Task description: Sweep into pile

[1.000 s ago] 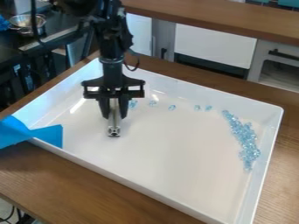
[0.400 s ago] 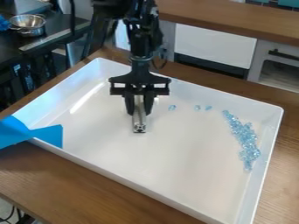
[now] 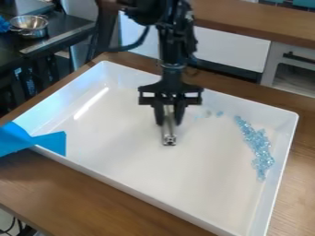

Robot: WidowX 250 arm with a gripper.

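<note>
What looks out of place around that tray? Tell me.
A few blue beads lie apart from the main cluster by the right side of the tray, so the pile looks untidy. Blue tape overlaps its left corner, probably on purpose.

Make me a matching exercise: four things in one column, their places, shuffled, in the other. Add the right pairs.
1. metal bar
2. long cluster of blue beads
3. blue strip
4. metal bowl

A. on a dark surface, picture's upper left
B. inside the tray, near its right wall in the picture
C. over the tray's edge at the picture's left
D. in the gripper

Pairs: 1-D; 2-B; 3-C; 4-A
</note>
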